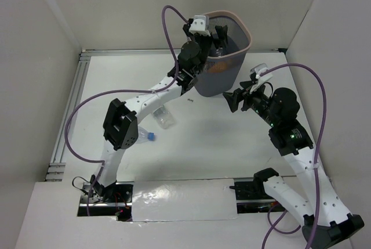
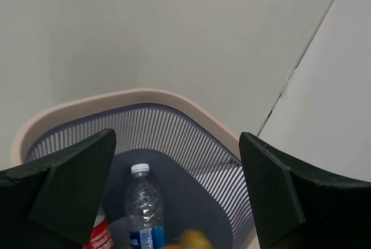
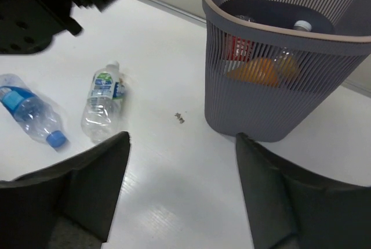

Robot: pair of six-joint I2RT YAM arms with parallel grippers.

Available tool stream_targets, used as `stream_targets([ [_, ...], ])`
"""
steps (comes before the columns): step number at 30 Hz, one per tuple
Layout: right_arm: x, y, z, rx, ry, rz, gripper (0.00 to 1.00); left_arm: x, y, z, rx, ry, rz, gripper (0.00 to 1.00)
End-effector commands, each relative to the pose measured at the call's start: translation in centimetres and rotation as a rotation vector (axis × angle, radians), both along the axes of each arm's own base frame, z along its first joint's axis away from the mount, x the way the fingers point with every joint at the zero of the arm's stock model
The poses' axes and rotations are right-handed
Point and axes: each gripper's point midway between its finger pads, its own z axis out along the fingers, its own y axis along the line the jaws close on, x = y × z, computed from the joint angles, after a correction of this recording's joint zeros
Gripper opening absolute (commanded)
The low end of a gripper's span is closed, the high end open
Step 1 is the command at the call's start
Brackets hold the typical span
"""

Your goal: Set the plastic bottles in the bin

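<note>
The dark grey mesh bin (image 1: 229,66) with a pale rim stands at the far middle of the table. My left gripper (image 1: 215,35) is open and empty above its mouth (image 2: 177,144). Inside lie a clear blue-labelled water bottle (image 2: 142,205), a blurred orange-drink bottle (image 2: 194,240) and a red-labelled bottle (image 2: 101,237). The orange one also shows through the mesh in the right wrist view (image 3: 255,70). Two clear bottles lie on the table left of the bin: one white-capped (image 1: 164,116) (image 3: 103,101), one blue-capped (image 1: 142,136) (image 3: 32,115). My right gripper (image 1: 232,99) (image 3: 182,141) is open and empty high above the table, in front of the bin's right side.
A small dark speck (image 3: 180,118) lies on the table just left of the bin (image 3: 278,86). White walls enclose the table on three sides. An aluminium rail (image 1: 69,109) runs along the left edge. The left arm (image 1: 145,101) stretches over the two loose bottles.
</note>
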Motion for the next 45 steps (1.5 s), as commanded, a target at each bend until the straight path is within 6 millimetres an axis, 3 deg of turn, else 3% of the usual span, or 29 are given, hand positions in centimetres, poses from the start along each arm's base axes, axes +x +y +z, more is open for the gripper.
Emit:
stream_targets([
  [1, 0.0, 0.0, 0.1, -0.015, -0.018, -0.001, 0.82, -3.2, 3.1, 7.8, -0.082, -0.144, 0.013, 1.00],
  [3, 0.1, 0.4, -0.5, -0.046, -0.012, 0.027, 0.96, -6.0, 4.8, 10.6, -0.069, -0.176, 0.006, 1.00],
  [4, 0.1, 0.4, -0.5, -0.046, -0.012, 0.027, 0.96, -5.8, 4.5, 9.4, -0.042, -0.160, 0.010, 1.00],
  [6, -0.1, 1.4, -1.7, -0.078, 0.016, 0.097, 1.00, -7.1, 5.1, 8.9, 0.014, -0.116, 0.001, 1.00],
  [8, 0.2, 2.3, -2.2, -0.108, 0.041, 0.144, 1.00, -10.1, 6.5, 8.7, 0.031, -0.060, -0.032, 1.00],
  [9, 0.0, 2.8, -2.9, -0.124, 0.071, 0.182, 1.00, -10.8, 7.1, 6.9, 0.072, 0.010, -0.043, 1.00],
  [10, 0.3, 3.0, -3.2, -0.141, 0.082, 0.200, 1.00, -12.8, 8.7, 6.3, 0.062, 0.048, -0.066, 1.00],
  [12, 1.2, 4.1, -3.7, -0.158, 0.125, 0.238, 1.00, -15.4, 9.9, 4.4, 0.073, 0.121, -0.083, 1.00],
  [13, 1.3, 5.1, -3.8, -0.163, 0.135, 0.267, 1.00, -16.3, 10.5, 0.2, 0.108, 0.221, -0.092, 1.00],
  [14, 1.6, 5.9, -3.9, -0.168, 0.147, 0.286, 0.95, -17.7, 11.2, -0.4, 0.102, 0.242, -0.102, 1.00],
  [15, 2.7, 6.8, -4.7, -0.179, 0.183, 0.281, 0.88, -19.8, 13.7, 1.1, 0.056, 0.226, -0.099, 1.00],
  [16, 3.1, 7.6, -5.2, -0.193, 0.198, 0.285, 0.83, -21.2, 14.3, 0.4, 0.044, 0.248, -0.116, 1.00],
  [17, 3.2, 10.1, -6.1, -0.219, 0.217, 0.327, 0.76, -22.3, 14.9, -3.1, 0.073, 0.321, -0.125, 1.00],
  [18, 3.8, 10.7, -6.9, -0.253, 0.230, 0.292, 0.73, -23.3, 15.9, -3.9, 0.070, 0.339, -0.127, 1.00],
  [19, 3.9, 11.9, -7.5, -0.273, 0.233, 0.293, 0.71, -25.4, 17.7, -2.9, 0.027, 0.318, -0.146, 1.00],
  [20, 4.0, 14.3, -9.1, -0.321, 0.253, 0.305, 0.70, -26.2, 18.7, -6.4, 0.064, 0.390, -0.132, 1.00],
  [21, 3.9, 15.6, -10.0, -0.347, 0.264, 0.312, 0.70, -26.9, 19.8, -7.3, 0.063, 0.409, -0.119, 1.00],
  [22, 3.8, 16.7, -11.1, -0.378, 0.285, 0.319, 0.70, -28.3, 21.6, -6.9, 0.030, 0.395, -0.114, 1.00],
  [23, 3.2, 18.2, -12.1, -0.400, 0.311, 0.338, 0.70, -28.9, 22.6, -8.6, 0.035, 0.425, -0.089, 1.00],
  [24, 4.2, 19.7, -13.8, -0.426, 0.355, 0.335, 0.70, -29.5, 23.8, -9.9, 0.063, 0.453, -0.064, 1.00],
  [25, 4.6, 19.9, -15.0, -0.446, 0.395, 0.322, 0.72, -30.5, 25.4, -9.4, 0.036, 0.431, -0.054, 1.00],
  [26, 5.5, 21.0, -16.3, -0.451, 0.436, 0.314, 0.75, -30.7, 26.6, -10.5, 0.036, 0.445, -0.016, 1.00],
  [27, 5.5, 21.0, -16.4, -0.444, 0.443, 0.310, 0.79, -31.1, 27.3, -11.1, 0.026, 0.455, -0.002, 1.00],
  [28, 6.0, 22.1, -17.5, -0.442, 0.472, 0.320, 0.88, -31.5, 28.0, -12.0, 0.041, 0.467, 0.011, 1.00],
  [30, 6.6, 23.5, -18.0, -0.401, 0.490, 0.329, 1.00, -32.2, 29.0, -13.1, 0.013, 0.472, 0.018, 1.00],
  [37, 10.1, 26.2, -22.5, -0.395, 0.552, 0.286, 1.00, -32.5, 28.4, -14.6, 0.035, 0.512, -0.014, 1.00],
  [45, 10.2, 27.7, -25.8, -0.377, 0.616, 0.321, 1.00, -31.9, 27.0, -15.9, 0.092, 0.572, -0.052, 1.00],
])
